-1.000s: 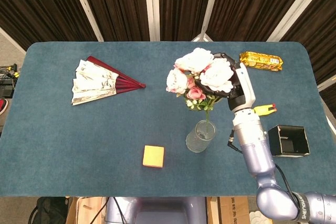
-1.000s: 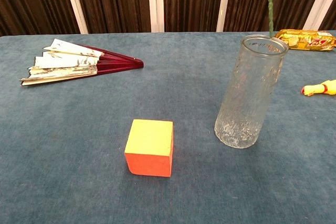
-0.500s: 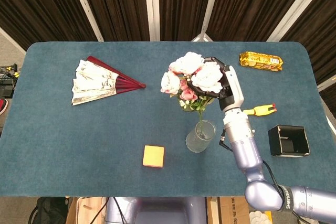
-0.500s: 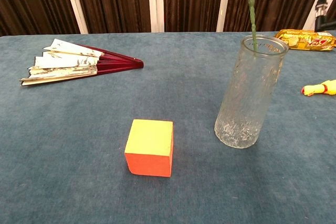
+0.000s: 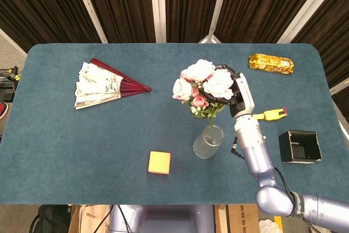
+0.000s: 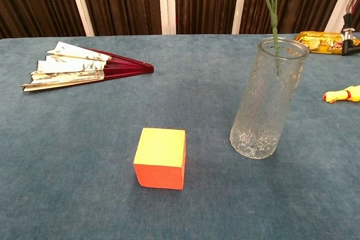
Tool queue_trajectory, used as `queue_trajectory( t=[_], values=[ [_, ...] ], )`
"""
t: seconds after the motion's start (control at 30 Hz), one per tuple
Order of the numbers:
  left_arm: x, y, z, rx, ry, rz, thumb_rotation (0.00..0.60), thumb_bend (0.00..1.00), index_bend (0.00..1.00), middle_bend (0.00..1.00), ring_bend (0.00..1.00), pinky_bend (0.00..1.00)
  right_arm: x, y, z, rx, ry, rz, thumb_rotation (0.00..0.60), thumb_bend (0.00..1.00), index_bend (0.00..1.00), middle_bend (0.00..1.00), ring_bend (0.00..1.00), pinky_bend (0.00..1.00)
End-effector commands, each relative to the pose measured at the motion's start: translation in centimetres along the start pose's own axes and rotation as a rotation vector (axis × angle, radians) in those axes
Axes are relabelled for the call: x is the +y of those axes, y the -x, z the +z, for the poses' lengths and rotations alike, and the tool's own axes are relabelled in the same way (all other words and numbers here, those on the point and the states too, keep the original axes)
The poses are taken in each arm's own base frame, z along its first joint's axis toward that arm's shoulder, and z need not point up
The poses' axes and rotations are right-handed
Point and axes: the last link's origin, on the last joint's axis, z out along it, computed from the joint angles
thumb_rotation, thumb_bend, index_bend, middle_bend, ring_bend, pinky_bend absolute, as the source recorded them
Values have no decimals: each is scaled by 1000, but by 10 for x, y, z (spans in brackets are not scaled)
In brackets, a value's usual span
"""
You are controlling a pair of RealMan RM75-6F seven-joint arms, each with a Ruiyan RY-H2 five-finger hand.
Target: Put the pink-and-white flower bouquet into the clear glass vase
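Right hand point(image 5: 235, 92) clamps fingers on bouquet point(image 5: 204, 84) just under the blooms. Stem upright, tip already inside vase point(image 6: 269, 98) mouth, near desk centre, toward right edge. Blooms directly above vase; next move looks straight down. Left hand unseen.

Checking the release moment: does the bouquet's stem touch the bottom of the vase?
Apart. In the chest view the stem ends just inside the vase mouth, well above its base.
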Motion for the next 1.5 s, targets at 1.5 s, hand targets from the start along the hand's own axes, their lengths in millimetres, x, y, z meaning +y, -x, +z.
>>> queue_trajectory(
  t=[1.5],
  values=[
    [5,4,-2,-6,2,26,600,249,105,0,0,23,47,-55,-67,-213,152,-57,600,68,356,253,172,0]
  ],
)
